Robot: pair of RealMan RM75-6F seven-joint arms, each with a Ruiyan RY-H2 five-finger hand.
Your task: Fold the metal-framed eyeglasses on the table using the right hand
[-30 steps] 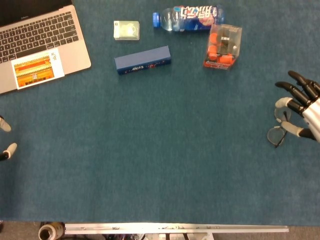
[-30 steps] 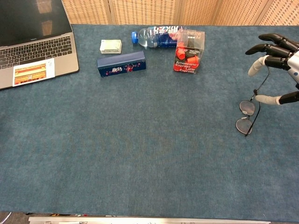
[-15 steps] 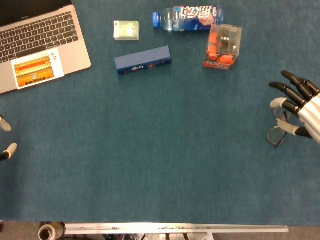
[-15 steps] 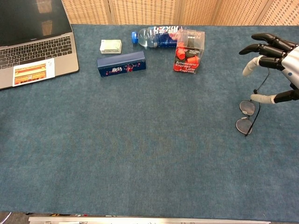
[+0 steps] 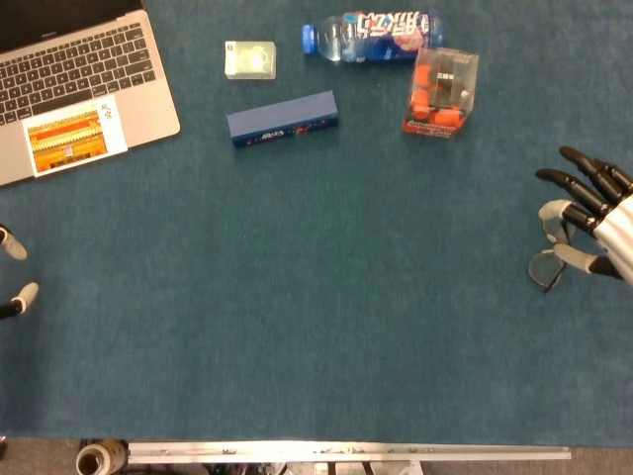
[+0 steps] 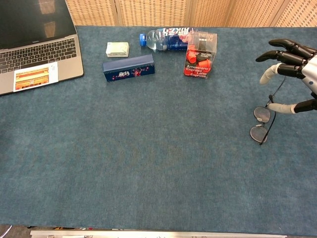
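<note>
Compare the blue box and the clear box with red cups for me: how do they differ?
The blue box is long, low and opaque, lying flat; the clear box is squarer, taller and see-through, showing red cups inside. The blue box lies apart from other things, near the small pale box; the clear box sits right against the bottle. Both sit at the table's far side.
</note>
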